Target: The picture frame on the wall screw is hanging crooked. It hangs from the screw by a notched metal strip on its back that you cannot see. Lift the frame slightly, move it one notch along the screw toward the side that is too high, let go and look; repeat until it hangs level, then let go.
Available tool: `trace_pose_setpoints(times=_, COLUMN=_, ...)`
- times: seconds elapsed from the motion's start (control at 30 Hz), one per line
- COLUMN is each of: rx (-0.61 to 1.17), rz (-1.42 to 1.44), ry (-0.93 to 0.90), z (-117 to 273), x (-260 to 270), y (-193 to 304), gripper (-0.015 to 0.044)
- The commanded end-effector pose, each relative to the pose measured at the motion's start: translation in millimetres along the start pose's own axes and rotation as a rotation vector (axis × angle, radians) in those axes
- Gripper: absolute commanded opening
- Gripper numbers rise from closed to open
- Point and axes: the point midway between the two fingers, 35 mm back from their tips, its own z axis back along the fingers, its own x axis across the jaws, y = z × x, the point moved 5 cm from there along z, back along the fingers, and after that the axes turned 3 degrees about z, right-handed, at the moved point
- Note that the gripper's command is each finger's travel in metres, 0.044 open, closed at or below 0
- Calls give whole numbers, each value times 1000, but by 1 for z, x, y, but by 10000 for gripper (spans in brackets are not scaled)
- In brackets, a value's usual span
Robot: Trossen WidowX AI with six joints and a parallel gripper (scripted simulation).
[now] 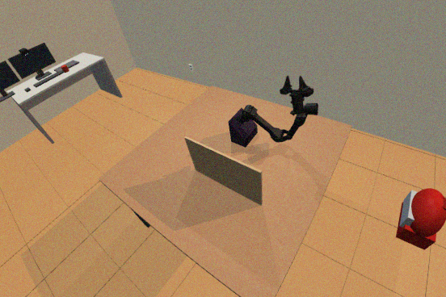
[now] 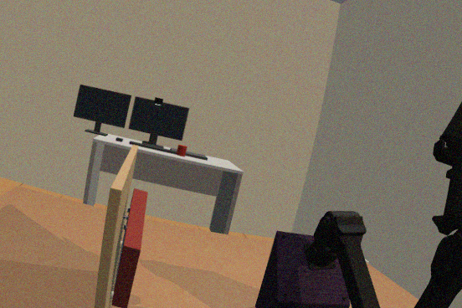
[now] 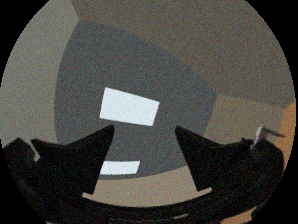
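The picture frame [image 2: 136, 221] shows as a red block, seen nearly edge-on, close beside the upright board [image 2: 105, 238] [image 1: 226, 169] in the exterior view. Small metal parts show in the narrow gap between them. In the top view the board hides the frame, and which side of it is higher cannot be told. My gripper [image 1: 294, 77] [image 3: 145, 128] is open and empty. It points upward, well away from the board and not touching the frame. The wrist view shows only walls, ceiling and lights between and beyond the fingers, with no frame.
The dark arm base [image 1: 242, 128] [image 2: 301, 271] stands on the robot's side of the board. A white desk [image 1: 82, 61] [image 2: 226, 164] with monitors and a red mug [image 1: 65, 69] [image 2: 182, 150] is farther off. A red rounded object [image 1: 428, 212] is at the right in the top view.
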Motion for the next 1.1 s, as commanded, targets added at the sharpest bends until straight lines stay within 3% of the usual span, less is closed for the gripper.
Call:
trace_pose_setpoints(times=0.0, rx=5, rz=-6, ry=1, z=-1, x=-1, y=0, gripper=374)
trace_pose_setpoints(times=0.17, rx=150, rz=-158, ry=38, z=-20, x=-29, y=8, gripper=260)
trace_pose_setpoints(times=0.63, rx=660, rz=-453, ry=170, z=-44, x=-93, y=86, gripper=260)
trace_pose_setpoints(times=1.07, rx=1113, rz=-652, ry=331, z=7, x=-129, y=171, gripper=260)
